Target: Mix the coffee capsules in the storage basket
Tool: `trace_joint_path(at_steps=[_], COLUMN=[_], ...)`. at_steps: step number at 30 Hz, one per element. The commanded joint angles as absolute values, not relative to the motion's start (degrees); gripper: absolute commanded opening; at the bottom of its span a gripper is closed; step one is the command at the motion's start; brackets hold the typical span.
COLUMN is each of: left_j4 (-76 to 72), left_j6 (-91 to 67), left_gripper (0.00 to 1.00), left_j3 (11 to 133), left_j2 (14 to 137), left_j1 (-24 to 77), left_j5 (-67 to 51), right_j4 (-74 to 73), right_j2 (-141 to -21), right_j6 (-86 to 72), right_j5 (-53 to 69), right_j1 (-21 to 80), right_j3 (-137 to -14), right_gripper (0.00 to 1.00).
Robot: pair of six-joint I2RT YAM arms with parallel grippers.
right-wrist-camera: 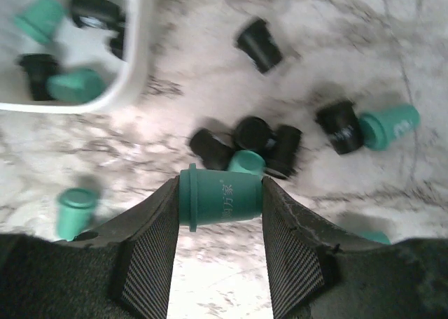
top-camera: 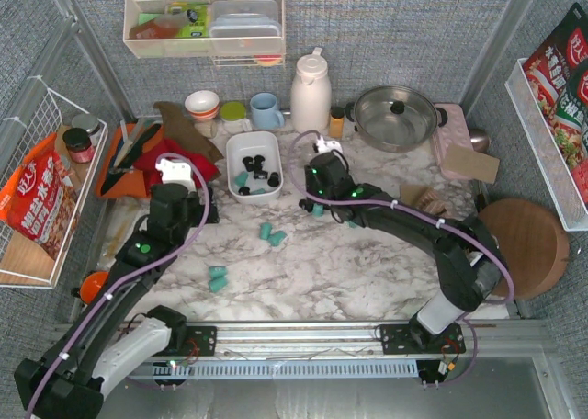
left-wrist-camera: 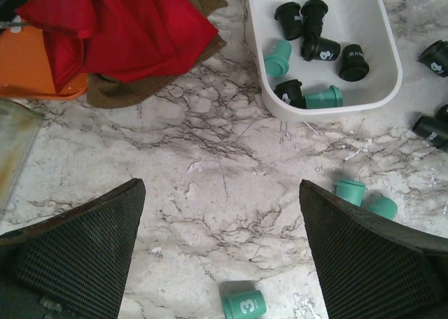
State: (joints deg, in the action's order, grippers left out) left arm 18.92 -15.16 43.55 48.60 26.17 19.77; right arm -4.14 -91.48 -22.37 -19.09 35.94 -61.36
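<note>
The white storage basket (top-camera: 232,152) stands mid-table and holds several black and teal coffee capsules (left-wrist-camera: 313,25). My right gripper (right-wrist-camera: 219,194) is shut on a teal capsule (right-wrist-camera: 224,197), held sideways between its fingertips just right of the basket (right-wrist-camera: 134,60). Under it lies a cluster of black capsules (right-wrist-camera: 253,133) and another teal one (right-wrist-camera: 245,163). My left gripper (left-wrist-camera: 220,193) hangs open over bare marble below the basket (left-wrist-camera: 329,110). One teal capsule marked 3 (left-wrist-camera: 244,303) lies near it. Two teal pairs (top-camera: 271,234) (top-camera: 217,278) lie loose on the table.
A red cloth (top-camera: 184,154) and an orange tray (top-camera: 110,175) lie left of the basket. Cups, a white thermos (top-camera: 310,93) and a steel pot (top-camera: 395,116) line the back. A round wooden board (top-camera: 525,244) sits at the right and a wire rack (top-camera: 41,189) at the left.
</note>
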Motion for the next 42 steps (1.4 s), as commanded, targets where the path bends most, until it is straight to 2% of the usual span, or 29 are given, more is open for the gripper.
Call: trace_joint_path(at_steps=[1, 9, 15, 19, 25, 30, 42], left_j4=[15.81, 14.79, 13.87, 13.63, 13.62, 13.49, 13.35], left_j6=[-14.37, -13.90, -13.71, -13.84, -13.97, -13.99, -13.89], left_gripper=[0.99, 0.99, 0.99, 0.99, 0.99, 0.99, 0.99], left_j3=[43.01, 41.82, 40.92, 40.81, 40.93, 40.74, 40.66], left_j2=[46.91, 43.45, 41.61, 41.23, 41.09, 40.42, 39.99], left_j1=[25.59, 24.27, 24.19, 24.23, 24.18, 24.17, 24.02], left_j5=[20.96, 21.35, 21.25, 20.32, 19.26, 19.07, 18.81], right_j4=[-2.88, 3.05, 5.10, 3.94, 2.21, 1.77, 0.04], right_j2=[-93.23, -110.52, -121.07, -123.72, -123.47, -120.67, -101.07], right_j6=[-18.76, -15.83, -16.10, -17.31, -17.80, -17.23, -19.87], right_j5=[-18.43, -14.99, -15.87, -15.82, -16.37, -17.50, -30.59], right_j1=[39.40, 42.94, 43.42, 43.42, 43.42, 43.42, 43.42], right_j3=[-67.55, -86.89, -94.35, -96.29, -95.96, -93.20, -71.40], right_gripper=[0.47, 0.48, 0.52, 0.56, 0.62, 0.63, 0.63])
